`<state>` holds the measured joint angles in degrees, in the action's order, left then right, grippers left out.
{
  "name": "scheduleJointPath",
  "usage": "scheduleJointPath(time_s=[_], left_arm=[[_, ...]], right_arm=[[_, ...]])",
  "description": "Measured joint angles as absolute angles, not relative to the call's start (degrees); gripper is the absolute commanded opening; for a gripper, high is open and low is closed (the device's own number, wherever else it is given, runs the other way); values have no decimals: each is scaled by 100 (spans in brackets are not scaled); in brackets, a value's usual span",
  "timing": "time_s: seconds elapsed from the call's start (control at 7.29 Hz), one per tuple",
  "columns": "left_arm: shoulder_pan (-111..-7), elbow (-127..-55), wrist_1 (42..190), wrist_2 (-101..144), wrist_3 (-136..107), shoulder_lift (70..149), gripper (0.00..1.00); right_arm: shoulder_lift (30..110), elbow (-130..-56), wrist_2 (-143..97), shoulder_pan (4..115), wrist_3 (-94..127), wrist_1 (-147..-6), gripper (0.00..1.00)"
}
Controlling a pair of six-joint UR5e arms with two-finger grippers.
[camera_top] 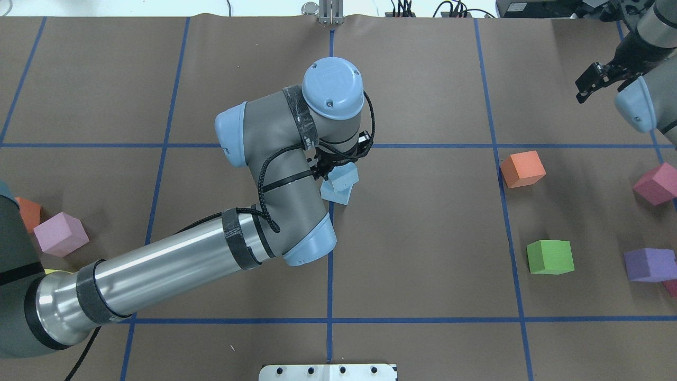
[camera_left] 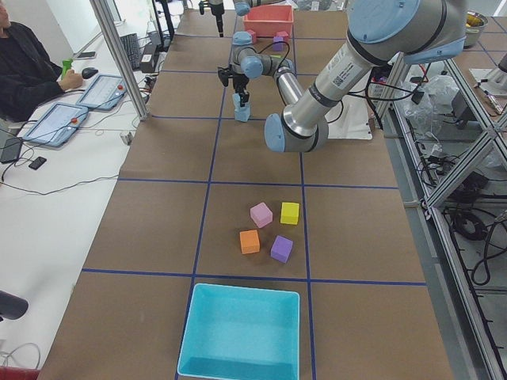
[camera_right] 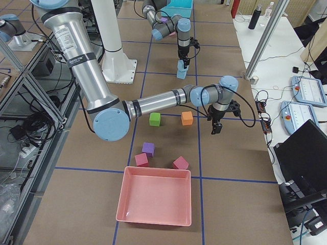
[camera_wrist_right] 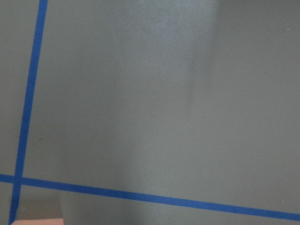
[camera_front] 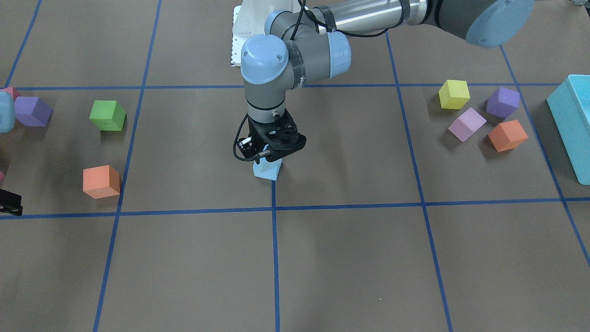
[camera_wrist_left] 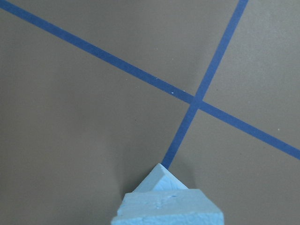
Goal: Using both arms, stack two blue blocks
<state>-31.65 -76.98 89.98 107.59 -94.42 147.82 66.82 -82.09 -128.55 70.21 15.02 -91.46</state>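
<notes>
At the far left of the overhead view, an orange cube peeks out from behind my left arm. A lilac cube lies just beside it. That arm reaches to the middle of the brown table, and my left gripper points down over a stack of two. The lower blue block sits on the table, on the centre tape line near a tape crossing. The upper blue block rests on top of it, turned a little so the corners do not line up. It lies right under my left gripper, but the gripper body hides my fingers. I cannot tell whether they clamp it or stand apart.

Further right lie a second orange cube and a green cube, both well apart from the stack. At the far right, my right gripper hangs near the table's far side; how wide it stands I cannot tell. Nearer me lie a pink cube and a purple cube.
</notes>
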Motion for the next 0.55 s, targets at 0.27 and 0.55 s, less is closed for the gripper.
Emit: scheduleJointPath(time_s=[0.27, 0.55], left_arm=[[-3164, -7656, 8988, 10752, -9341, 14790, 97], [-3169, -7667, 8966, 10749, -9155, 14785, 98]], right_arm=[[6687, -8209, -12858, 7018, 1503, -9143, 100], [6688, -8209, -12853, 7015, 1509, -9146, 100]])
